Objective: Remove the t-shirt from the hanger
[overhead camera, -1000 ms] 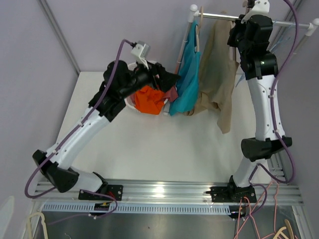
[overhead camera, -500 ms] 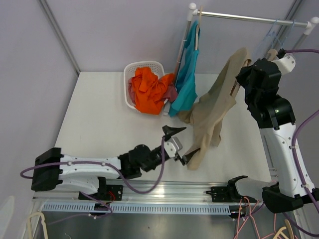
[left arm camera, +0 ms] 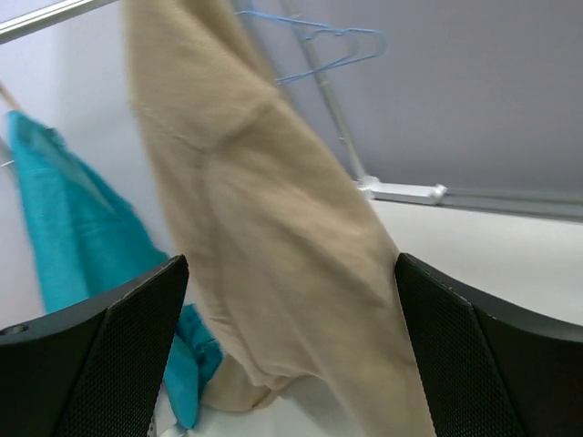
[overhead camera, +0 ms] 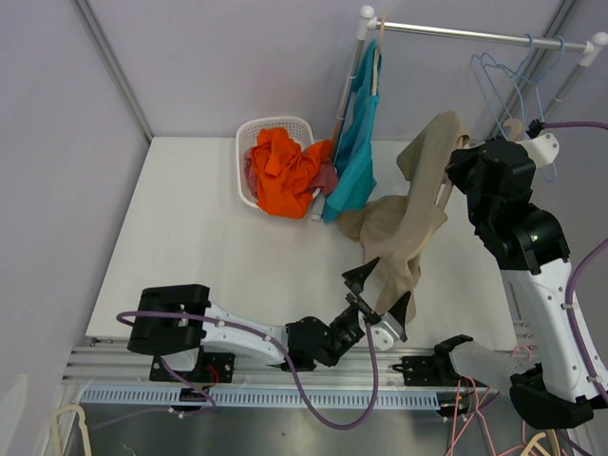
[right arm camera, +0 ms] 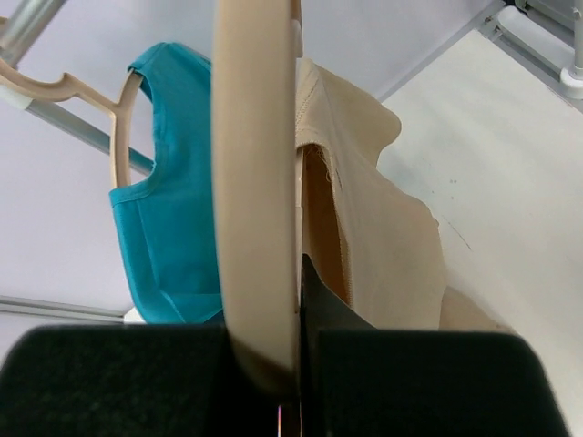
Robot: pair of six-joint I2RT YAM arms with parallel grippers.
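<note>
A beige t-shirt [overhead camera: 408, 223] hangs from a wooden hanger [right arm camera: 255, 182] and its lower part drapes onto the table. My right gripper [overhead camera: 456, 176] is shut on the hanger, holding it off the rail; in the right wrist view [right arm camera: 296, 364] the hanger bar sits pinched between the jaws. My left gripper [overhead camera: 382, 293] is open, low by the front edge, at the shirt's hem. In the left wrist view the beige t-shirt [left arm camera: 273, 255] hangs just beyond the open fingers [left arm camera: 118, 355], not gripped.
A teal shirt [overhead camera: 356, 152] hangs on a second hanger from the clothes rail [overhead camera: 456, 35]. A white basket [overhead camera: 249, 133] with orange clothes [overhead camera: 285, 171] stands at the back. Blue wire hangers [overhead camera: 494, 81] hang at the rail's right end.
My left arm swung from the basket down to the front of the table and right, to the shirt's lower part. My right arm brought the hanger and beige shirt off the rail and lower.
</note>
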